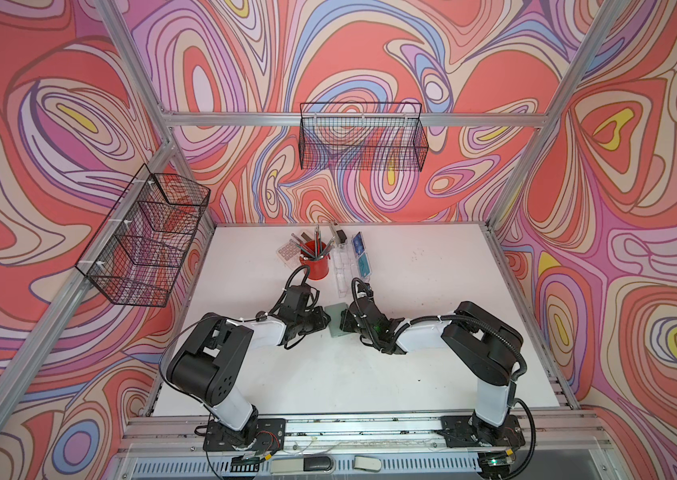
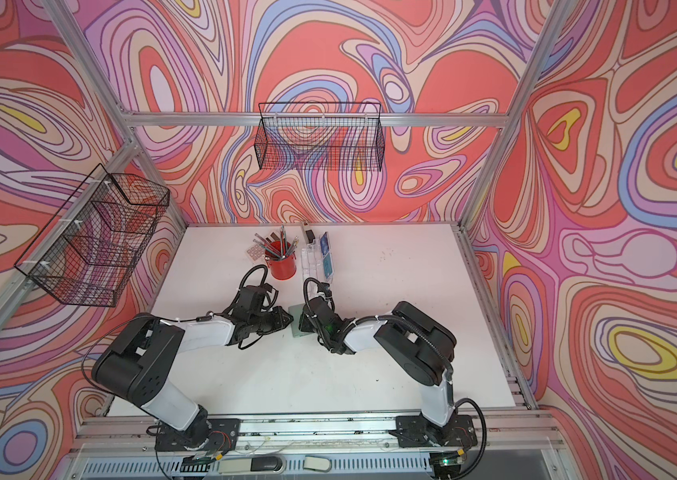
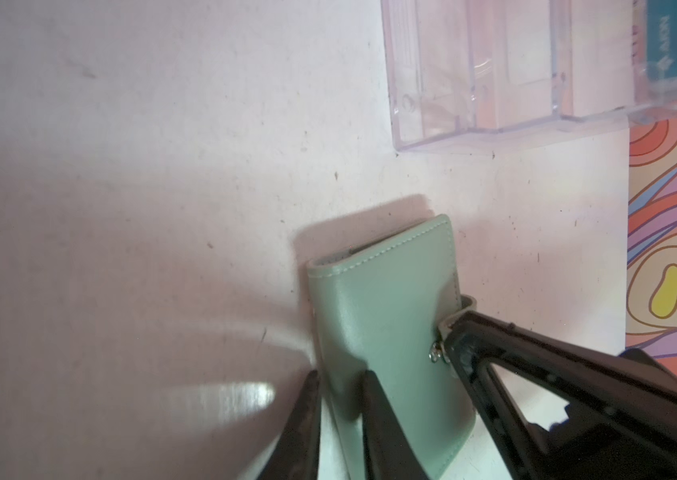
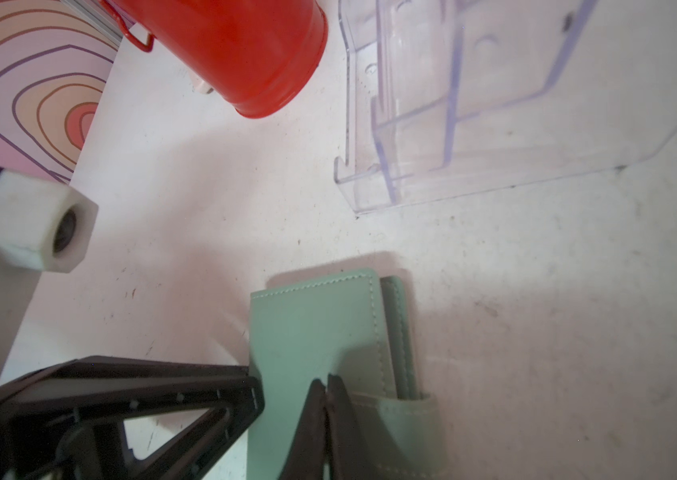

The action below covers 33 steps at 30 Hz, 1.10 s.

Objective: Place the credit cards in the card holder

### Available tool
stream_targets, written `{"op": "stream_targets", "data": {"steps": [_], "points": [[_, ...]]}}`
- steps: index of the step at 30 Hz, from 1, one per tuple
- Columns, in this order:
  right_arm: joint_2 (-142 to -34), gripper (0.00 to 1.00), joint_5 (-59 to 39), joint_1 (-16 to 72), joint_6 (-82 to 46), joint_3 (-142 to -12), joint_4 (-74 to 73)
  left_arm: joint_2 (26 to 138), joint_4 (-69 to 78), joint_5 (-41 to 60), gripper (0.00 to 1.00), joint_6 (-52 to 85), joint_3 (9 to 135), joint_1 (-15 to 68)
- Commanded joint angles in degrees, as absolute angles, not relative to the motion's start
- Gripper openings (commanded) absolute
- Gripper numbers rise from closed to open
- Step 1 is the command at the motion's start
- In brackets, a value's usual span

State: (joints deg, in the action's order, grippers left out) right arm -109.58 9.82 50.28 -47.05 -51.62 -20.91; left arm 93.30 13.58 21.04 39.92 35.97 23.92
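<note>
Left wrist view: our left gripper [image 3: 341, 374] clamps the folded card holder [image 3: 391, 316] at the middle of the table [image 1: 411, 353], and our right gripper [image 4: 325, 380] pinches its strap [image 4: 403, 409]. No credit cards [image 1: 364, 264] look loaded; those we see stand in the clear stand [image 1: 342, 272] near the far edge.

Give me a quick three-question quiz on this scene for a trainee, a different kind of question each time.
1. True or false: both arms' jaws are on the card holder.
2. Pick one: where do the credit cards sit right now? A, in the clear stand; B, in the red cup; C, in a wire basket.
3. Fill the gap: the right jaws are pinched shut on the holder's ____.

Key: 1 true. 2 A. 3 strap.
</note>
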Motion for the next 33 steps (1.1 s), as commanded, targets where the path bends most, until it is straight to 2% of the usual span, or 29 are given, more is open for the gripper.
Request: {"op": "stream_targets", "data": {"steps": [1, 13, 18, 21, 24, 27, 33], "points": [[-111.1, 0.00, 6.6, 51.9, -47.3, -49.2, -13.2, 94.3, 12.6, 21.8, 0.21, 40.2, 34.9, 23.8], [-110.1, 0.00, 8.8, 52.9, -47.5, -48.7, -14.2, 92.6, 15.5, 25.5, 0.21, 41.6, 32.2, 23.8], [-108.7, 0.00, 9.8, 52.8, -47.9, -48.3, -14.1, 90.8, 16.7, 26.1, 0.31, 42.2, 30.2, 23.8], [-108.5, 0.00, 10.0, 52.8, -48.1, -48.3, -14.1, 90.0, 16.7, 26.9, 0.33, 42.2, 30.1, 23.9], [-108.5, 0.00, 9.9, 52.9, -48.2, -48.2, -14.3, 90.6, 15.9, 27.2, 0.32, 41.8, 30.1, 24.0], [-108.2, 0.00, 10.1, 52.9, -48.3, -48.2, -14.4, 92.1, 15.8, 27.6, 0.24, 41.9, 30.1, 24.1], [-107.2, 0.00, 10.5, 52.8, -48.4, -47.8, -14.7, 93.0, 11.3, 24.7, 0.25, 42.4, 30.8, 24.4]]}}
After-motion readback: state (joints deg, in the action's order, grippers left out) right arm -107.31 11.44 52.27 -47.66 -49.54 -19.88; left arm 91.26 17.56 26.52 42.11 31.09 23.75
